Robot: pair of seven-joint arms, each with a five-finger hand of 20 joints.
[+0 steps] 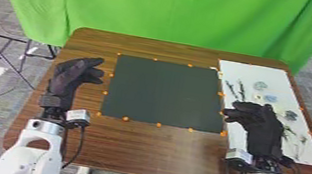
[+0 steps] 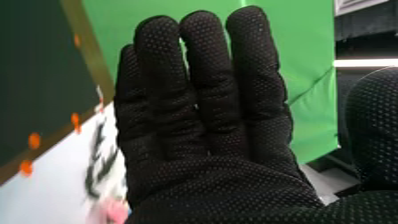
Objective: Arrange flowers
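In the head view, my right hand [image 1: 258,125] is over the near left part of the white board [image 1: 266,74], which holds small pale and bluish flowers [image 1: 270,98] and dark stems [image 1: 231,88]. My left hand [image 1: 73,74] is above the table, left of the dark green board [image 1: 165,94]. In the right wrist view, my right hand [image 2: 213,125] has straight fingers and holds nothing. Past it lie dark stems [image 2: 96,165] and a pink flower [image 2: 115,210], partly hidden by the glove.
Orange markers [image 1: 159,125] run along the edges of the dark green board. The brown wooden table [image 1: 160,151] extends around both boards. A green curtain [image 1: 182,13] hangs behind the table's far edge.
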